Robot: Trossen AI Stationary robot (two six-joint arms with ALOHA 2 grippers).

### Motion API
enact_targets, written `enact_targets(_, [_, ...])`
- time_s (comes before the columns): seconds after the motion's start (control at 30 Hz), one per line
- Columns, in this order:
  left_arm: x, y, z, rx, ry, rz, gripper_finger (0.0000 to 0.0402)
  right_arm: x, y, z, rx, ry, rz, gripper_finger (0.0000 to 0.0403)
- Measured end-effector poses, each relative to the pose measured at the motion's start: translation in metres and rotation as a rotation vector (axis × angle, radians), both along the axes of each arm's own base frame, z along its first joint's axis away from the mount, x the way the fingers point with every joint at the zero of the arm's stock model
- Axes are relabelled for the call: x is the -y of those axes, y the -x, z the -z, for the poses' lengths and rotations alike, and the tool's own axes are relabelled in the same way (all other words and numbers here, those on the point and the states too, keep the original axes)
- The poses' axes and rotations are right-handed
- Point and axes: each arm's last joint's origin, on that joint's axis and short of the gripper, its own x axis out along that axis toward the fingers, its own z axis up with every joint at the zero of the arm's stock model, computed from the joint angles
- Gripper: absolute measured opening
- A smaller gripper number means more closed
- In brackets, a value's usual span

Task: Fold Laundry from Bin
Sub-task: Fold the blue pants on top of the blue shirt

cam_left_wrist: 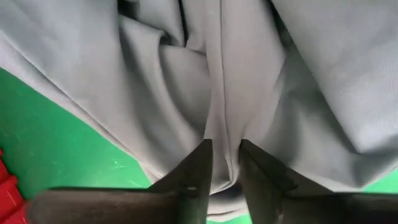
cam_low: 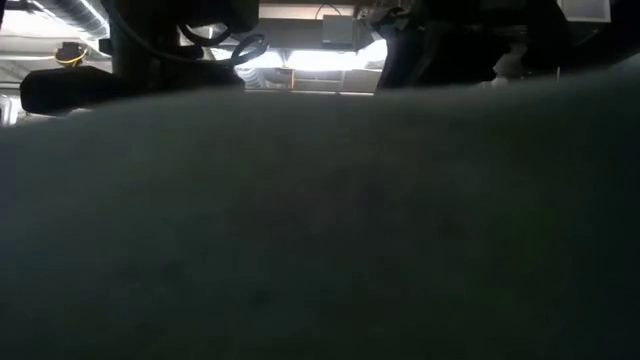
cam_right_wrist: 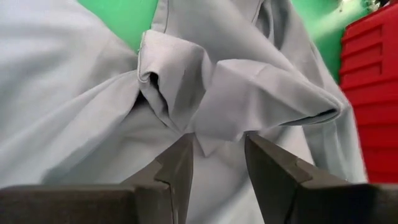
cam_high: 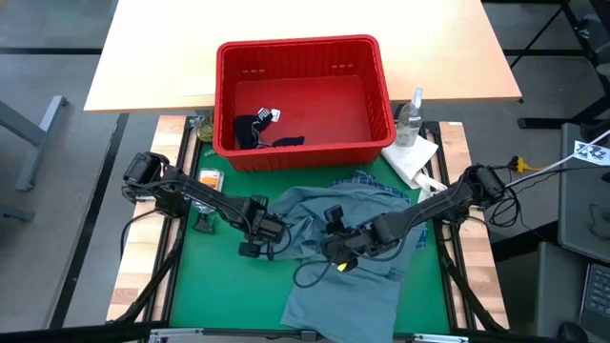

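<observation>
Grey-blue garment (cam_high: 343, 276) lies rumpled on the green mat (cam_high: 210, 295) near the table's front edge, its long axis running from far right to near left. Left pincer (cam_left_wrist: 225, 163) is clamped on a soft ridge of its cloth; right pincer (cam_right_wrist: 219, 163) is open over a folded flap. Plaid shirt (cam_high: 367, 181) peeks out behind, mostly covered. Red slotted bin (cam_high: 303, 57) stands beyond, holding a dark navy garment (cam_high: 255, 131). Cloth blocks nearly the whole low view.

A clear spray bottle (cam_high: 412, 116) stands beside a white paper towel (cam_high: 412, 160) on the green mat (cam_high: 205, 286).
</observation>
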Motion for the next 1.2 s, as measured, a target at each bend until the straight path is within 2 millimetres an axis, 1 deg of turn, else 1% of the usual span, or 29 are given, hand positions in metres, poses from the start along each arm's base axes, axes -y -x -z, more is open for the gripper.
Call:
enact_targets(0.07, [0.000, 0.001, 0.000, -0.010, 0.004, 0.013, 0.0048, 0.000, -0.001, 0.004, -0.011, -0.009, 0.021, 0.0147])
enact_targets(0.1, [0.000, 0.001, 0.000, -0.014, 0.003, 0.025, 0.0028, 0.000, -0.001, 0.007, -0.019, -0.011, 0.029, 0.0147])
enact_targets(0.17, [0.000, 0.002, 0.000, -0.029, 0.002, 0.028, 0.0009, -0.001, -0.003, 0.012, -0.025, -0.011, 0.050, 0.0147])
enact_targets(0.3, [-0.001, 0.009, 0.000, -0.103, 0.008, 0.030, 0.0002, -0.001, -0.006, 0.022, -0.028, 0.001, 0.112, 0.0147])
enact_targets(0.37, [-0.003, 0.015, -0.004, -0.156, -0.002, 0.029, 0.0002, -0.001, -0.008, 0.029, -0.039, -0.003, 0.133, 0.0147])
enact_targets(0.47, [-0.005, 0.021, -0.019, -0.151, -0.004, 0.022, 0.0001, -0.002, -0.012, 0.043, -0.094, -0.042, 0.127, 0.0147])
enact_targets(0.57, [-0.006, 0.025, -0.036, -0.099, 0.009, 0.023, 0.0001, -0.002, -0.015, 0.057, -0.148, -0.076, 0.112, 0.0147])
enact_targets(0.73, [-0.015, 0.039, -0.066, -0.017, 0.030, -0.023, 0.0001, -0.007, -0.016, 0.075, -0.245, -0.153, 0.044, 0.0147])
enact_targets(0.83, [-0.023, 0.051, -0.082, 0.016, 0.039, -0.058, 0.0000, -0.010, -0.016, 0.080, -0.301, -0.208, -0.041, 0.0147])
enact_targets(0.93, [-0.032, 0.063, -0.095, 0.044, 0.052, -0.104, 0.0000, -0.012, -0.015, 0.081, -0.338, -0.258, -0.123, 0.0147])
enact_targets(1.07, [-0.039, 0.075, -0.107, 0.070, 0.104, -0.175, 0.0000, -0.015, -0.014, 0.081, -0.373, -0.297, -0.223, 0.0147])
enact_targets(1.2, [-0.038, 0.078, -0.109, 0.064, 0.182, -0.200, 0.0000, -0.016, -0.011, 0.081, -0.418, -0.347, -0.308, 0.0147])
